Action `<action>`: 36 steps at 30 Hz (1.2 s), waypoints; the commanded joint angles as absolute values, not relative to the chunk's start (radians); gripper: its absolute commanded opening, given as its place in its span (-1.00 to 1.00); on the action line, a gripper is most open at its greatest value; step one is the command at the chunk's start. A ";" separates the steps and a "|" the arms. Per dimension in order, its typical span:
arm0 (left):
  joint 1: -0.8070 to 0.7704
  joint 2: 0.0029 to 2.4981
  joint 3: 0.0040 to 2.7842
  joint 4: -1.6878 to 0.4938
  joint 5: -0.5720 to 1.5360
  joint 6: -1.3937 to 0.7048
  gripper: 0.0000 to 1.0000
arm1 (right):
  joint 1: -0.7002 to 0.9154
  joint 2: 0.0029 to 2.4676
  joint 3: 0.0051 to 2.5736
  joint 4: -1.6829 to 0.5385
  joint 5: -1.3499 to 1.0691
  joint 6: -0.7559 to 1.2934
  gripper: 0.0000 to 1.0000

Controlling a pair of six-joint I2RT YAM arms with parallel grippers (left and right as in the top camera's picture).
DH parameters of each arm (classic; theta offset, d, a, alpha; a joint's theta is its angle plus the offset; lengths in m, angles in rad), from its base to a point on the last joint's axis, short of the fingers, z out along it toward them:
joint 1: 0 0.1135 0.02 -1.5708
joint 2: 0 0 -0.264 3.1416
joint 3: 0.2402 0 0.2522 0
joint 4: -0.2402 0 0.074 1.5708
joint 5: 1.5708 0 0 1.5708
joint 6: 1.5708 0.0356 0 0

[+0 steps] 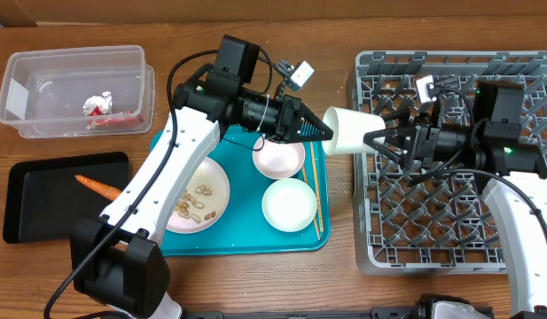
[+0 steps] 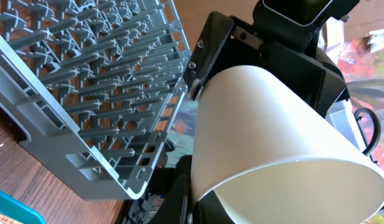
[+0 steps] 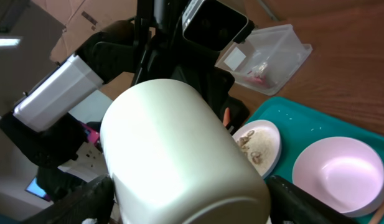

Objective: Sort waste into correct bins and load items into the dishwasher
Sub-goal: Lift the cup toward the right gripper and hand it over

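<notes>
A white cup [image 1: 348, 131] hangs on its side in the air between the teal tray and the grey dishwasher rack [image 1: 450, 239]. My left gripper [image 1: 314, 127] is shut on the cup's rim, one finger inside and one outside, as the left wrist view shows [image 2: 207, 199]. My right gripper [image 1: 379, 140] is at the cup's base, with a finger against each side of it [image 3: 192, 202]. The cup fills both wrist views [image 2: 272, 137] [image 3: 173, 143].
The teal tray [image 1: 246, 244] holds a plate with food scraps [image 1: 200, 197], a pink bowl, a white bowl and chopsticks [image 1: 316, 190]. A black tray [image 1: 34, 204] with a carrot [image 1: 99, 186] and a clear bin [image 1: 74, 89] with wrappers stand at the left.
</notes>
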State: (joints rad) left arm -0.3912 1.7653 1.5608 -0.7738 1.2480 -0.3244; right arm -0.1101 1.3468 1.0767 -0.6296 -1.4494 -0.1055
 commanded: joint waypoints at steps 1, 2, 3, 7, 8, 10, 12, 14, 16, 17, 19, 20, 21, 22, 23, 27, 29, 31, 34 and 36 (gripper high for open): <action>-0.398 1.746 1.578 -0.770 1.275 -0.346 -0.92 | -0.106 1.345 1.100 -0.629 -1.461 -0.109 0.50; -0.400 1.746 1.578 -0.770 1.272 -0.346 -0.92 | -0.106 1.345 1.100 -0.629 -1.461 -0.109 0.45; -0.400 1.746 1.578 -0.770 1.271 -0.346 -0.91 | -0.106 1.345 1.100 -0.629 -1.461 -0.109 0.41; -0.400 1.746 1.577 -0.769 1.237 -0.358 -0.91 | -0.106 1.345 1.100 -0.629 -1.482 -0.109 0.34; -0.400 1.746 1.578 -0.769 1.230 -0.361 -0.92 | -0.106 1.345 1.100 -0.629 -1.487 -0.109 0.34; -0.400 1.746 1.577 -0.769 1.220 -0.363 -0.92 | -0.106 1.345 1.100 -0.629 -1.487 -0.109 0.34; -0.400 1.746 1.578 -0.769 1.220 -0.363 -0.92 | -0.106 1.345 1.100 -0.629 -1.487 -0.109 0.34; -0.400 1.746 1.578 -0.765 1.220 -0.363 -0.92 | -0.106 1.345 1.100 -0.629 -1.486 -0.109 0.34; -0.400 1.746 1.578 -0.757 1.220 -0.364 -0.91 | -0.106 1.345 1.100 -0.629 -1.486 -0.109 0.34; -0.400 1.746 1.578 -0.747 1.219 -0.371 -0.91 | -0.105 1.345 1.100 -0.629 -1.487 -0.109 0.35; -0.400 1.746 1.578 -0.735 1.201 -0.393 -0.90 | -0.105 1.345 1.100 -0.629 -1.486 -0.109 0.35; -0.400 1.746 1.578 -0.730 1.195 -0.403 -0.90 | -0.105 1.345 1.100 -0.629 -1.486 -0.109 0.34; -0.400 1.746 1.578 -0.724 1.194 -0.405 -0.90 | -0.105 1.345 1.100 -0.629 -1.486 -0.109 0.32; -0.400 1.746 1.578 -0.720 1.194 -0.406 -0.89 | -0.105 1.345 1.100 -0.629 -1.486 -0.109 0.26; -0.400 1.746 1.578 -0.720 1.193 -0.405 -0.90 | -0.105 1.345 1.100 -0.629 -1.486 -0.109 0.23; -0.400 1.746 1.578 -0.720 1.191 -0.405 -0.81 | -0.105 1.345 1.100 -0.630 -1.486 -0.109 0.09; -0.400 1.746 1.578 -0.721 1.178 -0.405 -0.67 | -0.105 1.345 1.100 -0.630 -1.486 -0.109 0.03; -0.401 1.746 1.578 -0.720 1.167 -0.405 -0.60 | -0.105 1.345 1.100 -0.632 -1.486 -0.109 0.02; -0.401 1.746 1.578 -0.720 1.167 -0.404 -0.46 | -0.105 1.345 1.100 -0.633 -1.485 -0.109 0.01; -0.399 1.746 1.578 -0.721 1.167 -0.400 -0.36 | -0.106 1.345 1.100 -0.633 -1.478 -0.109 0.01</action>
